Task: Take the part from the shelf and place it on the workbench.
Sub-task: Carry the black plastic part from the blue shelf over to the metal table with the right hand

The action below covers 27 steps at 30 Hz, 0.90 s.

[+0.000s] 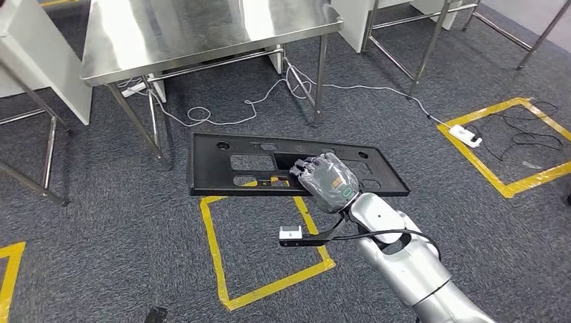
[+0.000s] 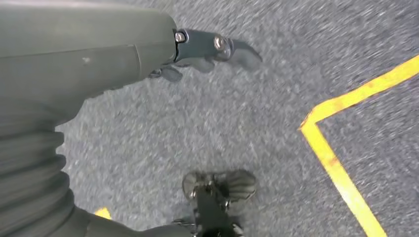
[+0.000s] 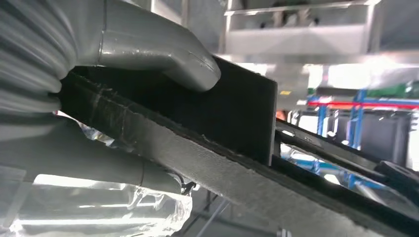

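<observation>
The part is a long flat black panel with several cut-outs, held level above the grey carpet in the head view. My right hand grips its near edge right of the middle. In the right wrist view the thick thumb presses on one face of the black panel and the fingers wrap under its edge. The steel workbench stands just beyond the panel's far edge. My left hand hangs over the carpet with nothing in it.
Yellow tape squares mark the floor under the panel and at the right. A white power strip and loose cables lie on the carpet. A second steel table's legs stand at the back right, a white cabinet at the left.
</observation>
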Motion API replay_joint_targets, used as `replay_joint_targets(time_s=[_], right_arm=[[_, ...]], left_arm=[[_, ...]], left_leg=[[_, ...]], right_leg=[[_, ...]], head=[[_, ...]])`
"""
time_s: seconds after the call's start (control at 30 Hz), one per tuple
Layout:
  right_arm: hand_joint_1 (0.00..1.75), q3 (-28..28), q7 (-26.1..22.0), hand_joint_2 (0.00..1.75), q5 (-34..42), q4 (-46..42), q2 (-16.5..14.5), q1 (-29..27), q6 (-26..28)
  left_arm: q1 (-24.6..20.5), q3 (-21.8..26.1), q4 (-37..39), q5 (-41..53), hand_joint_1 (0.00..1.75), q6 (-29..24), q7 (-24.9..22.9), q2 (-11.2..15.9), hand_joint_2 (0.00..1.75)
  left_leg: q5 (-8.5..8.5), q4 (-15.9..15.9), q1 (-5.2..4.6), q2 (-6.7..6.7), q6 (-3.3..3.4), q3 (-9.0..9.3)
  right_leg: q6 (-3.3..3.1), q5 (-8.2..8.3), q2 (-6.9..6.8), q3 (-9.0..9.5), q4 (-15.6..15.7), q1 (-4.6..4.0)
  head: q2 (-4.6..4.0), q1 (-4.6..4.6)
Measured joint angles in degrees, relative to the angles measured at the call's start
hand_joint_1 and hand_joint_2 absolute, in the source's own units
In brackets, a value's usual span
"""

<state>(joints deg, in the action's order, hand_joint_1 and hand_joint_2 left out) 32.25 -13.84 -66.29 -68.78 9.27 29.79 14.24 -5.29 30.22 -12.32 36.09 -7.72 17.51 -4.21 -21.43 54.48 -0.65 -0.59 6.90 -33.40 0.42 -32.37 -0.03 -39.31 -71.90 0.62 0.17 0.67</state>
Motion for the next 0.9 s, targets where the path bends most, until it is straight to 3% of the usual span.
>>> replay_joint_targets(time_s=[0.03, 0.13, 0.17, 0.23, 0.27, 0.3, 0.37, 0.4, 0.47, 0.5, 0.53, 0.57, 0.63, 0.7, 0.77, 0.83, 0.9], right_arm=[[1.75, 0.0, -0.1, 1.75, 0.4, 0.0, 0.1, -0.3, 0.0], [1.75, -0.1, -0.3, 1.75, 1.0, 0.1, 0.2, -0.3, 0.0], [1.75, -0.1, -0.4, 1.75, 1.0, 0.1, 0.1, -0.3, 0.0], [1.75, -0.1, -0.6, 1.75, 1.0, 0.1, -0.1, -0.4, 0.0], [1.75, -0.1, -0.6, 1.75, 1.0, 0.1, -0.1, -0.5, 0.0], [1.75, -0.1, -0.6, 1.75, 1.0, 0.1, -0.2, -0.5, 0.0], [1.75, -0.1, -0.6, 1.75, 1.0, 0.1, -0.3, -0.5, 0.0], [1.75, -0.1, -0.6, 1.75, 1.0, 0.1, -0.3, -0.4, 0.0], [1.75, -0.1, -0.6, 1.75, 1.0, 0.1, -0.4, -0.3, 0.0], [1.75, -0.1, -0.6, 1.75, 1.0, 0.1, -0.4, -0.3, 0.0], [1.75, -0.1, -0.6, 1.75, 1.0, 0.1, -0.4, -0.3, 0.0], [1.75, -0.1, -0.5, 1.75, 1.1, 0.1, -0.5, -0.3, 0.0], [1.75, -0.2, -0.3, 1.75, 1.4, 0.1, -0.7, -0.1, 0.0], [1.75, -0.4, -0.1, 1.75, 1.8, 0.1, -0.8, 0.2, 0.0], [1.75, -0.6, -0.1, 1.75, 1.9, 0.1, -0.8, 0.4, 0.0], [1.75, -0.7, -0.1, 1.75, 1.7, 0.1, -0.8, 0.4, 0.0], [1.75, -0.7, -0.1, 1.75, 1.5, 0.1, -0.9, 0.4, 0.0]], left_arm=[[0.1, 0.0, 0.0, 0.0, 0.0, 0.0, 0.0, -0.2, 1.75], [0.4, 0.0, 0.0, 0.1, 0.0, 0.0, -0.1, -0.3, 1.75], [0.3, 0.1, 0.0, 0.1, 0.0, 0.0, -0.1, -0.1, 1.75], [0.3, 0.4, 0.0, 0.3, 0.0, 0.0, -0.2, 0.2, 1.75], [0.4, 0.5, 0.0, 0.3, 0.0, 0.0, -0.2, 0.2, 1.75], [0.4, 0.6, 0.0, 0.3, 0.0, 0.0, -0.2, 0.2, 1.75], [0.4, 0.6, 0.1, 0.4, 0.0, -0.1, -0.2, 0.4, 1.75], [0.4, 0.6, 0.1, 0.4, 0.0, -0.1, -0.2, 0.3, 1.75], [0.3, 0.6, 0.1, 0.5, 0.0, -0.1, -0.2, 0.3, 1.75], [0.3, 0.6, 0.1, 0.5, 0.0, 0.0, -0.2, 0.2, 1.75], [0.3, 0.6, 0.1, 0.5, 0.0, 0.0, -0.2, 0.2, 1.75], [0.3, 0.6, 0.1, 0.5, 0.0, 0.0, -0.2, 0.2, 1.75], [0.3, 0.6, 0.1, 0.6, 0.0, -0.1, -0.2, 0.1, 1.75], [0.3, 0.6, 0.1, 0.6, 0.0, -0.1, -0.2, 0.0, 1.75], [0.3, 0.7, 0.1, 0.6, 0.0, -0.1, -0.2, 0.0, 1.75], [0.3, 0.7, 0.1, 0.6, 0.0, -0.1, -0.2, 0.0, 1.75], [0.3, 0.8, 0.1, 0.7, 0.0, -0.1, -0.2, 0.0, 1.75]], left_leg=[[-0.23, 0.3, 0.36, -0.65, -0.74, -0.04], [-1.9, 2.7, 1.49, -1.66, -3.62, -0.83], [-2.72, 4.1, 1.6, -1.8, -4.49, -1.42], [-3.87, 5.7, 1.5, -1.83, -5.5, -2.27], [-4.19, 6.1, 1.63, -1.76, -5.72, -2.42], [-4.42, 6.2, 1.71, -1.54, -5.9, -2.43], [-5.96, 8.6, 1.85, -0.62, -6.32, -3.47], [-7.48, 11.7, 1.85, -0.01, -6.49, -4.93], [-10.6, 19.4, 1.84, 0.71, -6.53, -9.04], [-11.23, 22.1, 1.78, 0.81, -6.29, -10.69], [-10.71, 22.8, 1.71, 0.79, -6.01, -11.35], [-9.1, 21.1, 1.62, 0.73, -5.76, -10.83], [-4.55, 13.1, 1.46, 0.64, -5.69, -7.16], [-2.65, 6.7, 1.19, 0.63, -6.12, -3.98], [-2.6, 5.3, 0.87, 0.6, -5.59, -3.31], [-2.09, 5.2, 0.68, 0.52, -4.37, -3.29], [-2.06, 5.1, 0.62, 0.42, -4.0, -3.18]], right_leg=[[0.83, 0.79, 0.01, -0.54, 0.3, 0.48], [3.98, 5.81, -0.11, 2.38, 9.2, 1.88], [4.04, 6.54, 0.02, 3.11, 10.8, 2.14], [2.72, 6.23, 0.36, 2.98, 10.6, 2.22], [1.86, 6.06, 0.44, 2.96, 10.5, 2.32], [1.45, 6.0, 0.43, 2.9, 10.4, 2.28], [1.13, 5.98, 0.41, 2.97, 10.4, 2.17], [1.03, 5.97, 0.39, 3.03, 10.4, 2.0], [0.97, 5.87, 0.31, 3.08, 10.4, 1.58], [0.88, 5.8, 0.28, 3.1, 10.4, 1.3], [0.73, 5.71, 0.27, 3.18, 10.4, 1.03], [0.53, 5.59, 0.27, 3.35, 10.4, 0.79], [0.08, 5.34, 0.3, 3.92, 10.6, 0.45], [-0.28, 5.29, 0.35, 4.37, 11.1, 0.19], [-0.54, 5.37, 0.35, 4.53, 11.5, 0.03], [-0.64, 5.38, 0.25, 4.73, 11.8, 0.02], [-0.64, 5.39, 0.13, 4.98, 12.1, 0.02]], head=[[0.0, 0.01], [0.0, -0.24], [0.0, -0.49], [0.0, -0.48], [0.0, -0.25], [0.0, 0.02], [0.0, 0.2], [0.0, 0.31], [0.0, 0.41], [0.0, 0.46], [0.0, 0.45], [0.0, 0.44], [0.0, 0.4], [0.0, 0.44], [0.0, 0.51], [0.0, 0.55], [0.0, 0.54]])
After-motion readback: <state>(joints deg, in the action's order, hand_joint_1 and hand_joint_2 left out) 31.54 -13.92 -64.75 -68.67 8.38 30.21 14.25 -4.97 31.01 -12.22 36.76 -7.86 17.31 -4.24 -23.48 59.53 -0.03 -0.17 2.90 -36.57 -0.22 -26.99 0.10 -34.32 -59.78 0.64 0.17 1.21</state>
